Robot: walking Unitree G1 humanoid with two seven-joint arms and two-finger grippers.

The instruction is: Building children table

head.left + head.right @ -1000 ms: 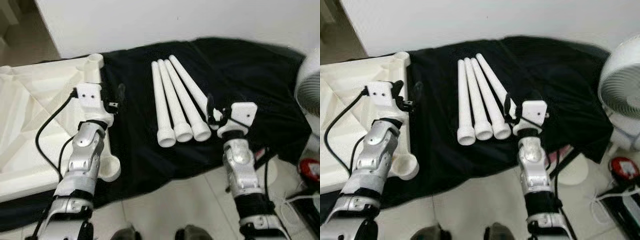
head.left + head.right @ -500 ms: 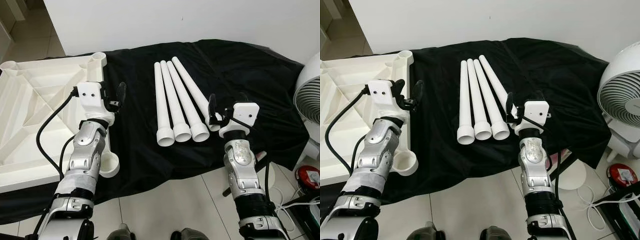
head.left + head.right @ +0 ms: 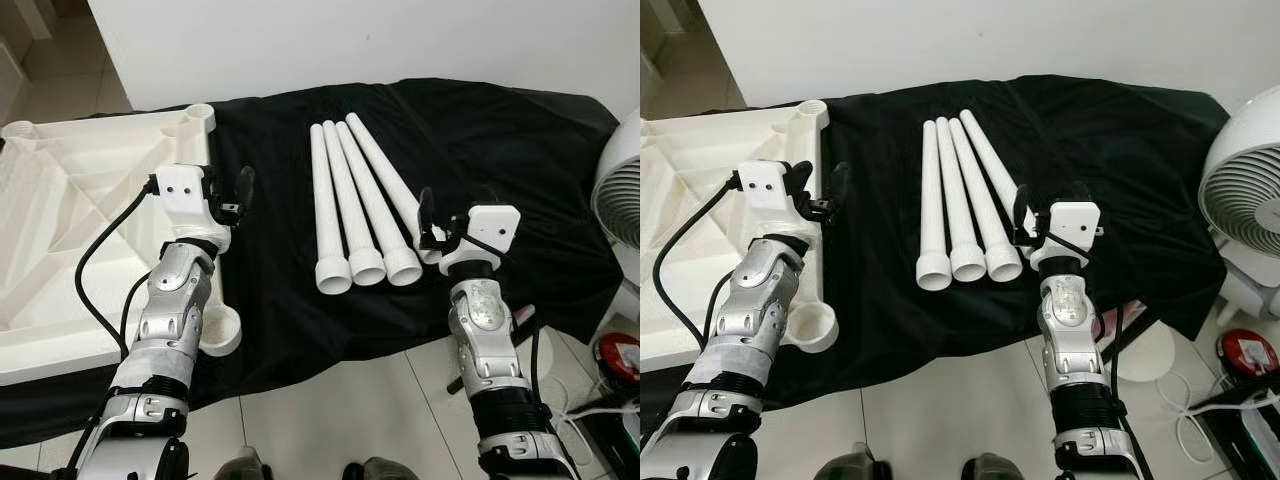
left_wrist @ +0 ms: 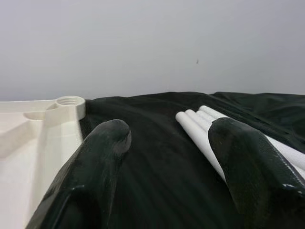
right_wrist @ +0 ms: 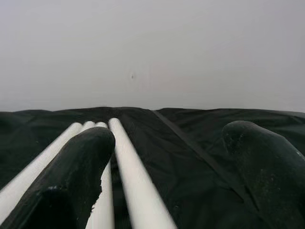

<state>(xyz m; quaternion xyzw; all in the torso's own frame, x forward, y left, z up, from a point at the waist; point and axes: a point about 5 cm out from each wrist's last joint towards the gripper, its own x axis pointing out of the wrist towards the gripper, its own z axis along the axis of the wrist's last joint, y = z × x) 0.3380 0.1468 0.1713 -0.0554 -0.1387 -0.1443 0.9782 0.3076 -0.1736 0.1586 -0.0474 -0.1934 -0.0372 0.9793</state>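
On the black cloth (image 3: 500, 140), four legs (image 3: 355, 205) lie between spread, empty grippers (image 3: 232, 195) (image 3: 448, 215).

You have four white tapered table legs (image 3: 360, 205) lying side by side on the black cloth (image 3: 520, 150), with gaps between them along their lengths, wide open ends toward the robot, narrow ends toward the wall; to their left, you see the white tabletop (image 3: 70, 230) lying upside down, ribbed underside up; its round leg sockets show at the far corner (image 3: 199, 117) and the near corner (image 3: 218, 328), both empty.
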